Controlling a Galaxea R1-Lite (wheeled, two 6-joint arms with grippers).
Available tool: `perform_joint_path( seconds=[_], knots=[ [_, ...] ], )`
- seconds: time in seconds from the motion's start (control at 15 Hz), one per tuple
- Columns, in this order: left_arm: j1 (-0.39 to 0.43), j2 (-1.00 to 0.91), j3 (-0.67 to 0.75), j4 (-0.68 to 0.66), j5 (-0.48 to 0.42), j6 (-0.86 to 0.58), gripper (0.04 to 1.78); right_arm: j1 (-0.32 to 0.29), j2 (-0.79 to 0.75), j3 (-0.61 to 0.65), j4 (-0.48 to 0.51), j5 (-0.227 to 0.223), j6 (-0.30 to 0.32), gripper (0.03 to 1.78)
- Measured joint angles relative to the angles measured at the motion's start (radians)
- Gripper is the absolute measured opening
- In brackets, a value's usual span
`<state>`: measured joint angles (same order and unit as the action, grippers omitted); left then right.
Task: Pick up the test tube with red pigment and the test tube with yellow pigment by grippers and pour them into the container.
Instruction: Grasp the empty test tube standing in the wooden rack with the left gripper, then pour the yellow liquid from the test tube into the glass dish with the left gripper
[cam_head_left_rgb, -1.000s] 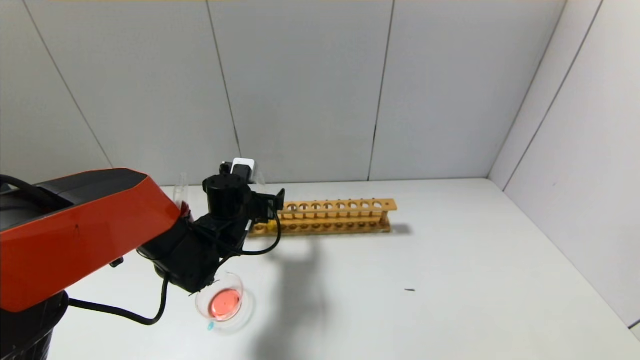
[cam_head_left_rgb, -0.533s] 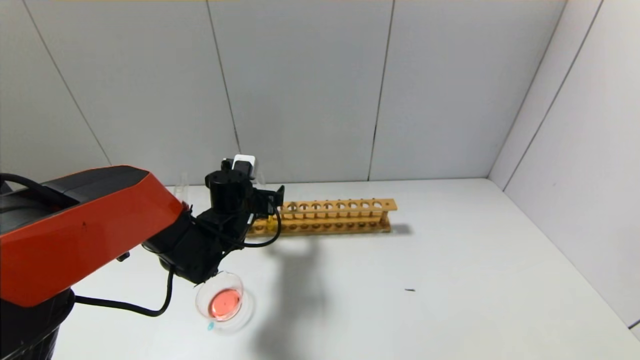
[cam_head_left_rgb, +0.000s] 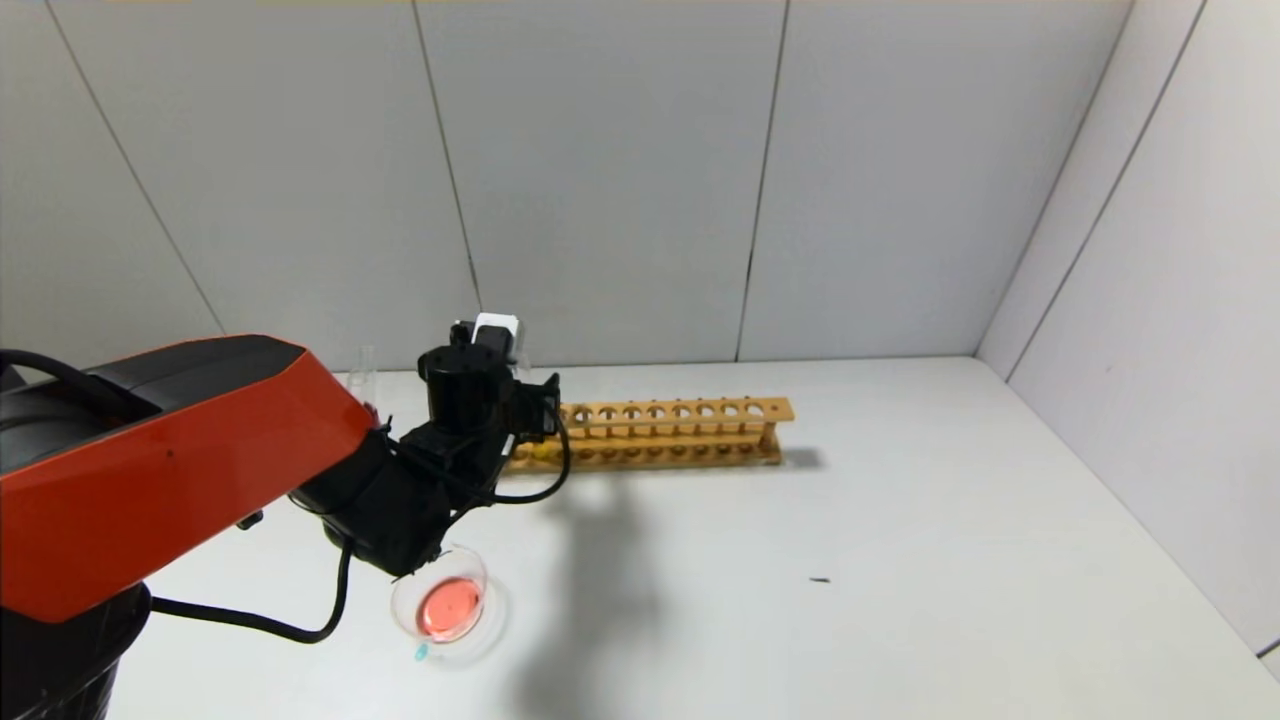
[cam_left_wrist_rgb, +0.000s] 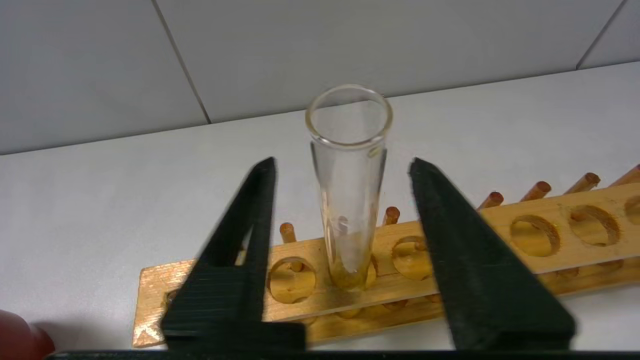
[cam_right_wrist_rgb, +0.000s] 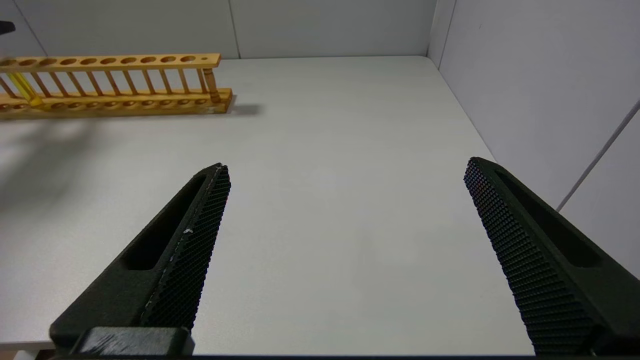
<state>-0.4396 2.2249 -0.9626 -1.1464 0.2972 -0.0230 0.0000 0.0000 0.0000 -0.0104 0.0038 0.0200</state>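
Straddling the clear glass yellow-pigment test tube (cam_left_wrist_rgb: 348, 180) in the wooden rack (cam_left_wrist_rgb: 500, 235) with my left fingers (cam_left_wrist_rgb: 250, 220) apart, not touching; off-centre closing risks tipping it.

White table (cam_head_left_rgb: 900, 520) with wooden rack (cam_head_left_rgb: 670, 435) and glass dish (cam_head_left_rgb: 440, 605) of red liquid.
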Motion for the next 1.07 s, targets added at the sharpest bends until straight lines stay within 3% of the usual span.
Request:
perform_joint_path(
  seconds=[0.13,0.27,1.07],
  knots=[
    [-0.003,-0.003,0.004,-0.001,0.000,-0.001,0.53,0.000,0.000,0.000,0.000,0.000,0.000,1.71],
    [-0.006,-0.007,0.008,-0.001,0.000,0.000,0.32,0.000,0.000,0.000,0.000,0.000,0.000,1.71],
    [-0.006,-0.046,0.019,0.003,0.000,0.000,0.31,0.000,0.000,0.000,0.000,0.000,0.000,1.71]
  ],
)
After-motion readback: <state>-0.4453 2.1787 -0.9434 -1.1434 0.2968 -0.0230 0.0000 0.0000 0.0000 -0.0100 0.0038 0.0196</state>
